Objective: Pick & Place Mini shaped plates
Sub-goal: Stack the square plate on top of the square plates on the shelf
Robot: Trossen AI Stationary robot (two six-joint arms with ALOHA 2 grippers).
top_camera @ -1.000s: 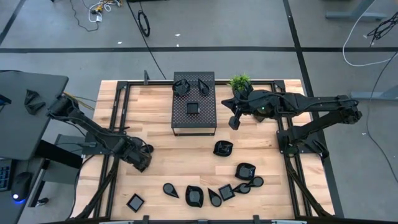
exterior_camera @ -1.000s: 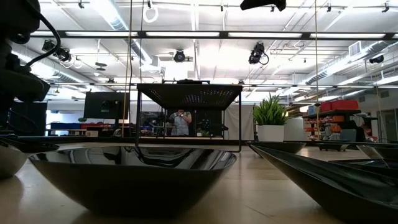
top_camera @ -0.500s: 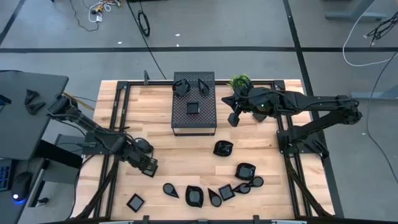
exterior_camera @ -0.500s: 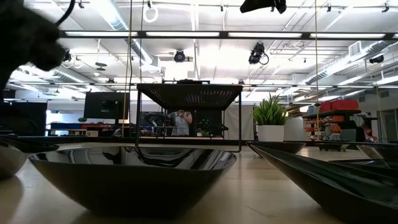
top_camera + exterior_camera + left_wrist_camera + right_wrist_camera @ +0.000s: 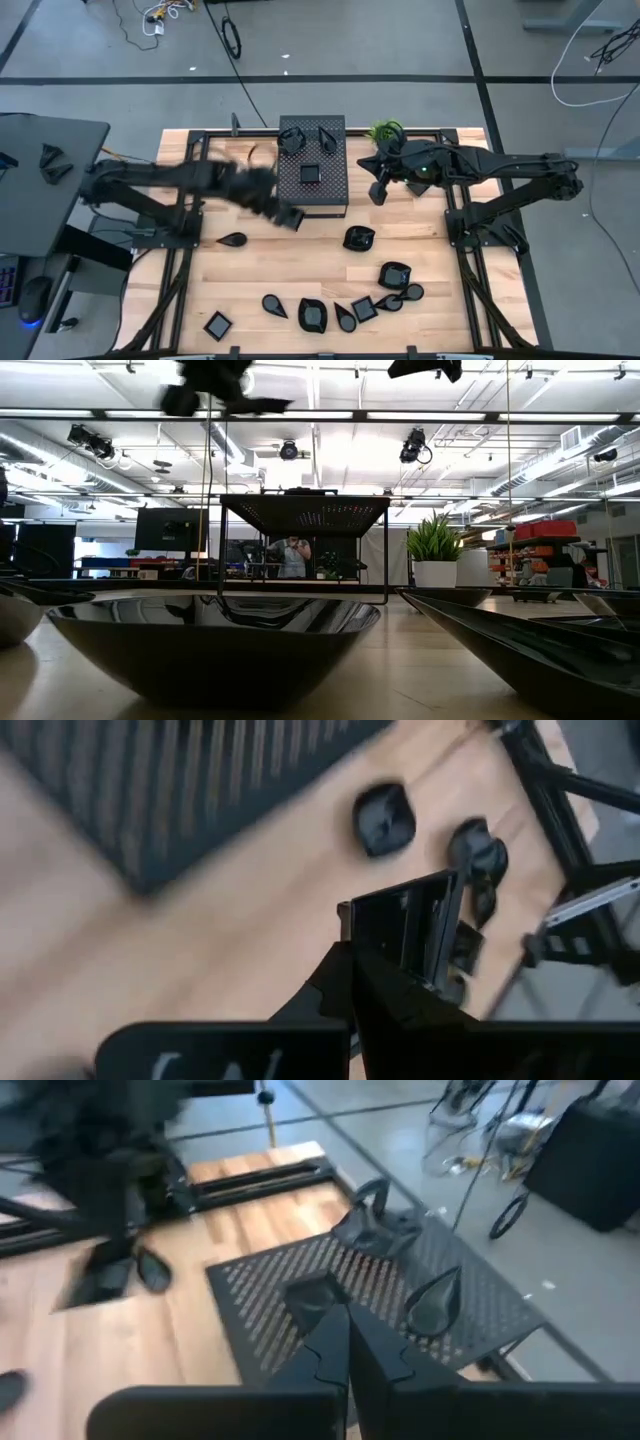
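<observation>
The left gripper (image 5: 287, 215) had clenched on a square mini plate (image 5: 405, 935) and swung across to the perforated box (image 5: 312, 190) — placement looked close; the right gripper (image 5: 377, 195) hung clenched and empty beside the box.

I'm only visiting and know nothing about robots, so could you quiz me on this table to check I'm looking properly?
1. How many plates lie on the box?
2. True or false: the left gripper is empty.
3. What stands next to the right gripper? A. plant B. cup C. bottle

Key: 1. Three. 2. False, it grips a square plate. 3. A.
</observation>
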